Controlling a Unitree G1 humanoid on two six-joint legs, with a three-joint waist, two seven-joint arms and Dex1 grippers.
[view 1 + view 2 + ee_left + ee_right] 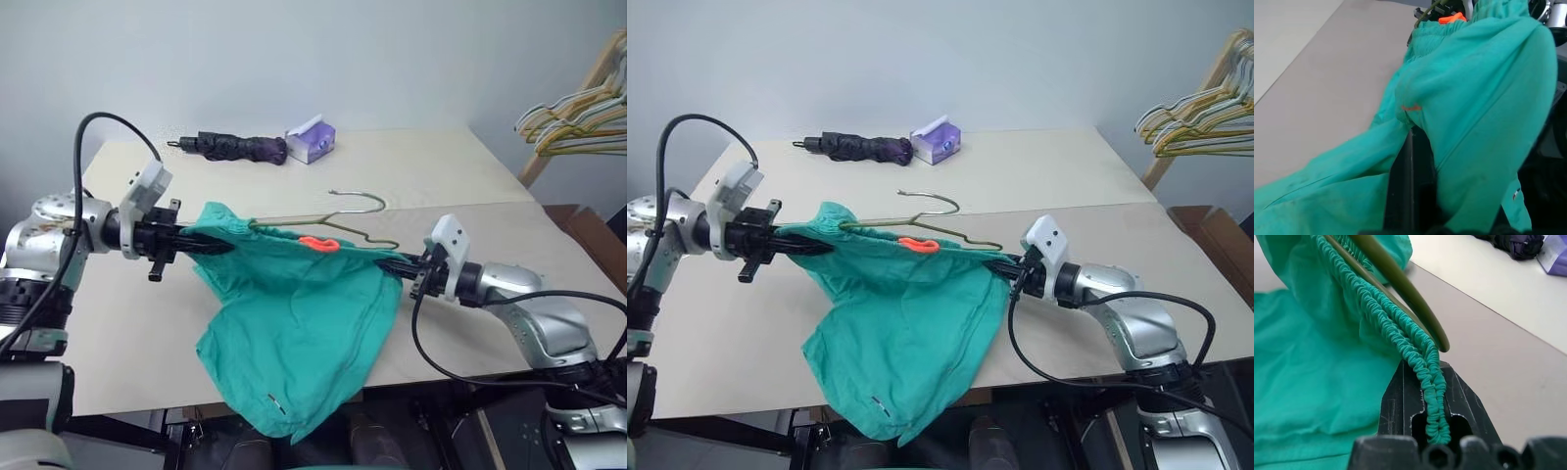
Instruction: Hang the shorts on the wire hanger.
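The plain teal-green cloth shorts are one solid colour, with a small orange-red tag at the gathered waistband and a tiny orange-red mark on the fabric in the left wrist view. The thin wire hanger is olive-brass. The flat table top is pale beige. On it lie a folded umbrella in black and dark purple and a small lilac-and-white box. The bunched hangers are yellow and grey.

Bright, even, diffuse light; faint shadows; closest cloth slightly blurred.
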